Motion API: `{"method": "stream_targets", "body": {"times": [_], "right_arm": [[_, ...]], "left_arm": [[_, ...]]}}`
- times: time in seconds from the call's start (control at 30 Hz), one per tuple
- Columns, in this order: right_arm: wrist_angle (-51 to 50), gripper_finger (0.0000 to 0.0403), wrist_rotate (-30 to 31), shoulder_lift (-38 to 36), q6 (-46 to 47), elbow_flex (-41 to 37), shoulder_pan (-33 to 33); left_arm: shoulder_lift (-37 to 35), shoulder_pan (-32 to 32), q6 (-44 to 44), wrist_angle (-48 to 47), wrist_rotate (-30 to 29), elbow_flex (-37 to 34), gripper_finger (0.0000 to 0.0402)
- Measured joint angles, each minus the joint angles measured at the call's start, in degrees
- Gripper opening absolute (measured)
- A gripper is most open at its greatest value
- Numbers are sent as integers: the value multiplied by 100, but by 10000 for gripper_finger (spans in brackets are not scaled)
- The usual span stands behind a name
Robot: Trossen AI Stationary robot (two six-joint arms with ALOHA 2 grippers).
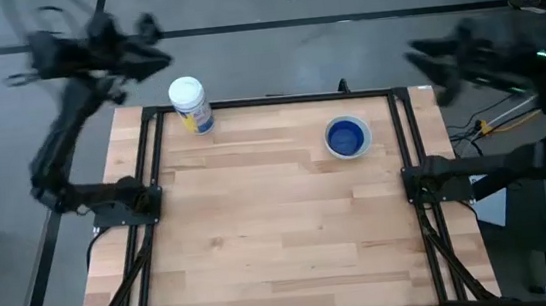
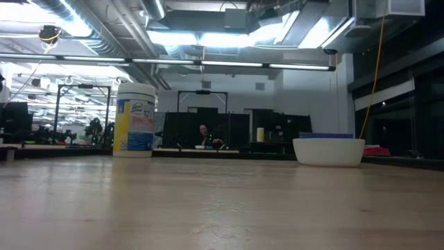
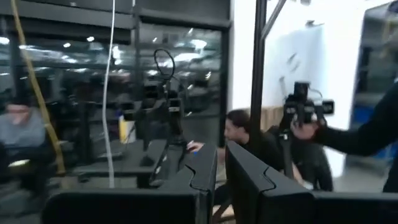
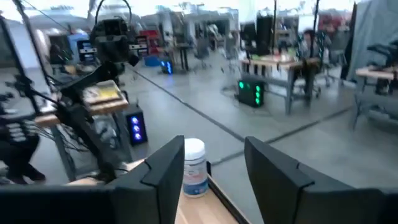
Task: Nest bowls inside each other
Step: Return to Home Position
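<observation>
The bowls [image 1: 347, 138] stand nested on the table's far right part: a white bowl outside, a dark blue one showing inside it. In the low view the bowls [image 2: 329, 150] rest on the white bowl's base, a blue rim just above its edge. My left gripper [image 1: 155, 56] hangs high beyond the table's far left corner, shut and holding nothing; its fingers [image 3: 193, 177] point level into the room. My right gripper [image 1: 423, 61] hangs high off the far right corner, open and holding nothing, its fingers [image 4: 166, 168] level and pointing toward the table's left.
A white cylindrical container with a blue-yellow label [image 1: 191, 106] stands upright near the far left corner, also seen in the low view [image 2: 135, 119] and between my right fingers [image 4: 194, 167]. Black frame rails [image 1: 411, 175] run along the table's sides. People sit in the room beyond.
</observation>
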Motion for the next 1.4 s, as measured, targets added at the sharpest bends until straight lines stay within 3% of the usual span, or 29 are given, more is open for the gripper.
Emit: {"method": "stream_targets", "body": {"times": [0.17,0.37,0.63,0.93,1.07,1.17,1.3,1.4], "right_arm": [[-845,163,27,-1105,56,127,0],[-1743,155,-14,-2345,350,106,0],[-1867,144,209,-3771,685,114,-64],[-2397,128,438,-4508,918,-193,-590],[-2668,122,414,-4815,925,-735,-744],[-2655,118,448,-5191,925,-1463,-744],[-2772,116,340,-5246,485,-2146,-703],[-2423,116,252,-5275,-24,-2458,-598]], "left_arm": [[-764,823,757,-2691,689,1057,29],[-1568,1414,792,-3900,799,1507,29],[-2761,1435,905,-5338,685,1581,29],[-3810,889,1719,-7169,374,1576,29],[-4369,262,2733,-8859,-664,1575,29],[-4863,-234,3363,-10115,-2041,1572,29],[-5483,-556,3253,-10418,-3605,1436,29],[-5832,-638,3183,-10572,-3900,1211,29]]}}
